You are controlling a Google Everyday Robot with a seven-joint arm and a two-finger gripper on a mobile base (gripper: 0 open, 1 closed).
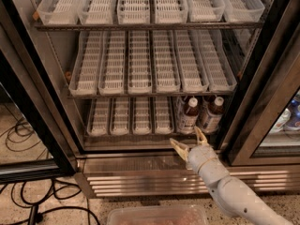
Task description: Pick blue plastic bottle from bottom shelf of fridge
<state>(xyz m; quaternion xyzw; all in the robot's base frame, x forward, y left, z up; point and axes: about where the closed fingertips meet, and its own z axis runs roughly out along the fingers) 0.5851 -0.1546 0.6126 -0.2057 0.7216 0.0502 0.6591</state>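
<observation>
The hand (185,136) hangs just short of the fridge (140,182), whose steel base lies below and to the left of it. It has two slim fingers (180,147), pale yellowish tan, each tapering to a blunt point; they are spread apart in a V. Behind the hand, the fingers root in a short rounded wrist (202,157), off-white and barrel-shaped, with a smooth matte skin. A darker seam rings the wrist where it meets the next section. Further behind and below the hand, the forearm (239,198) is a smooth light grey-white shell, round in section, growing thicker toward the lower right corner, with soft shading along its underside.
</observation>
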